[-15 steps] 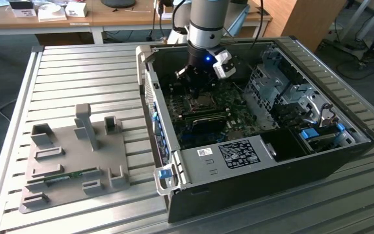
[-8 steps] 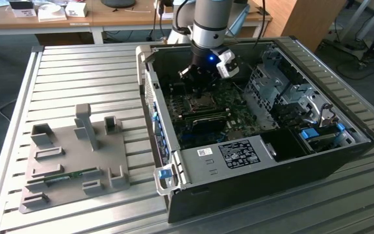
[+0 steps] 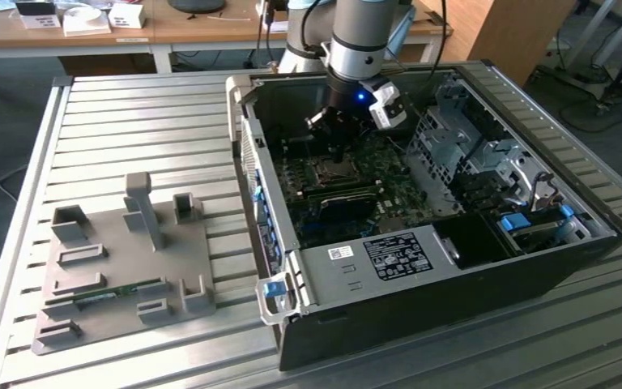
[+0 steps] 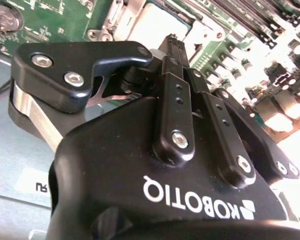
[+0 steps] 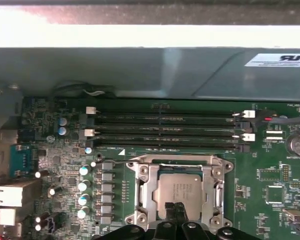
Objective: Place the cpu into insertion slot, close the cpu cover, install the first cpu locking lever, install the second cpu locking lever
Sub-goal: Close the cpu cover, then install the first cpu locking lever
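While my fingers point(image 5: 179, 216) are pinched together with nothing that I can see between them, their tips sit over one edge of the cpu point(image 5: 182, 192), either touching it or just above it; I cannot tell which. The chip lies flat in the insertion slot point(image 5: 180, 170) on the green motherboard point(image 5: 270, 170), beside the long black memory slots point(image 5: 165, 131). The cpu cover point(image 5: 142, 192) appears to be folded down around it, framing the chip through its square opening. I cannot make out whether either locking lever is hooked. In the exterior view, I reach down into the open computer case point(image 3: 419, 267), which lies on the slatted desk point(image 3: 138, 113).

My worry is pressure in the wrong place. If I bear down off-centre, I judge the chip could tilt in its seat and harm the contacts beneath. A sideways slip could scrape the tips across its pale face or catch the thin cover and lift it. With the cover unlatched, even a small nudge might shift it.
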